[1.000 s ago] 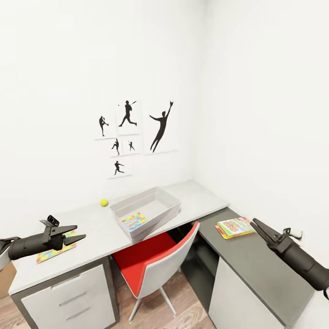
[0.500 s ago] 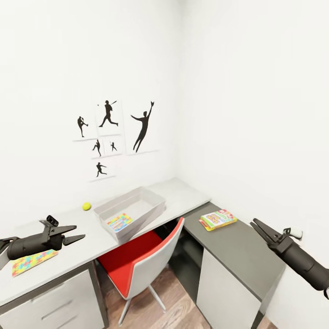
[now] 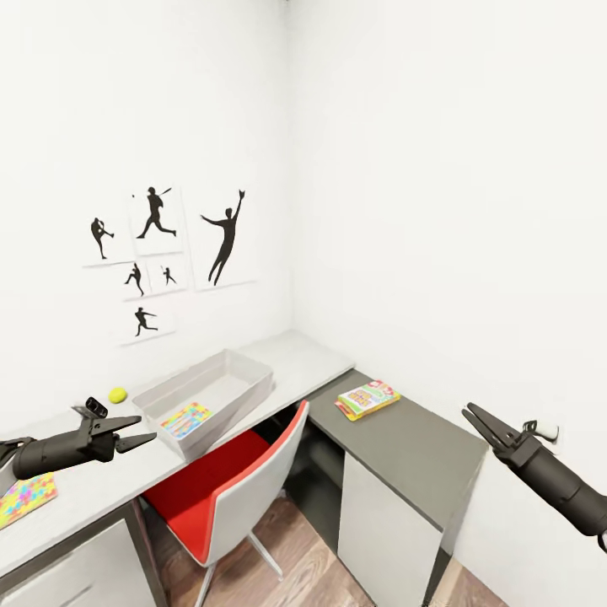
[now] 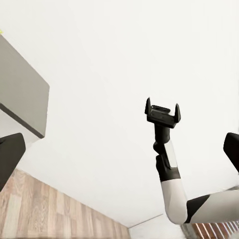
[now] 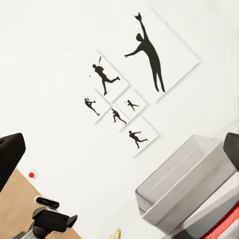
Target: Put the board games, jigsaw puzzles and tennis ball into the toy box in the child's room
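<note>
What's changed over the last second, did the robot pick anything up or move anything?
Only the view turned right: the desk things slid left in the picture. The toy box with a puzzle in it, the ball and the board game lie as before. Left gripper and right gripper stay open and empty.

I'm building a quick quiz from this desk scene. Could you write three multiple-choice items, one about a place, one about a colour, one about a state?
1. Where does the jigsaw puzzle nearest the chair lie?
A. inside the toy box
B. on the chair
C. on the floor

2. What colour is the chair's seat?
A. blue
B. red
C. black

3. How is the left gripper?
A. shut on the tennis ball
B. shut on a board game
C. open, holding nothing

Answers: 1 A, the slab shows between the box's walls; 2 B, the head view shows a red seat; 3 C, its fingers stand apart and bare.
</note>
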`<state>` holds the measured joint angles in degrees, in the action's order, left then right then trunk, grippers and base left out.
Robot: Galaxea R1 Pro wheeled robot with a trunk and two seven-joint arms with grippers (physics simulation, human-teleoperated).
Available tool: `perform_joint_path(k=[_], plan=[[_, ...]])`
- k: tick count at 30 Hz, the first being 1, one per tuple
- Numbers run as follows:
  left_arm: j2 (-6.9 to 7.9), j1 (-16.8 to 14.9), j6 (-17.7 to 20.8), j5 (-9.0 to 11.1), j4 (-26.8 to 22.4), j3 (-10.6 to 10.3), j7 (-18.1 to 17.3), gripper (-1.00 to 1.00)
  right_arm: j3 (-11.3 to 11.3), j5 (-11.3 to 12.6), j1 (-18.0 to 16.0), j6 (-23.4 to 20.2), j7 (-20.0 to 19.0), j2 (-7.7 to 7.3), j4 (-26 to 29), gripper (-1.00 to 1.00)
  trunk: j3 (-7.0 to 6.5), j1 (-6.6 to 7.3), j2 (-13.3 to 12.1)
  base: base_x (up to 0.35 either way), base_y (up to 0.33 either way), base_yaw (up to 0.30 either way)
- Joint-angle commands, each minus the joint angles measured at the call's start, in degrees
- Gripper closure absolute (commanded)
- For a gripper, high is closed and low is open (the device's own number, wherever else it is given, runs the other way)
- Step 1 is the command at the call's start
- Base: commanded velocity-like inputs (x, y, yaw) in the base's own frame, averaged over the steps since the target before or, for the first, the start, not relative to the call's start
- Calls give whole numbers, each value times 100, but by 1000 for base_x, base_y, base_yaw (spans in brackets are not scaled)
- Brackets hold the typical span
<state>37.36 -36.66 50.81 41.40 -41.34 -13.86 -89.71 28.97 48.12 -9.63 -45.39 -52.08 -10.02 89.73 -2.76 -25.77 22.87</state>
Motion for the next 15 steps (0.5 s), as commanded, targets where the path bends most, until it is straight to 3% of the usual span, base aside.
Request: perform_joint_path(k=[1, 15], plan=[[8, -4, 61, 18, 3, -29, -29, -100, 3, 13, -4, -31, -7, 0, -3, -100, -1, -2, 5, -78, 36, -278], [8, -1, 61, 18, 3, -29, -29, -100, 3, 14, -4, -31, -6, -10, -8, -100, -54, -2, 5, -29, 15, -278]])
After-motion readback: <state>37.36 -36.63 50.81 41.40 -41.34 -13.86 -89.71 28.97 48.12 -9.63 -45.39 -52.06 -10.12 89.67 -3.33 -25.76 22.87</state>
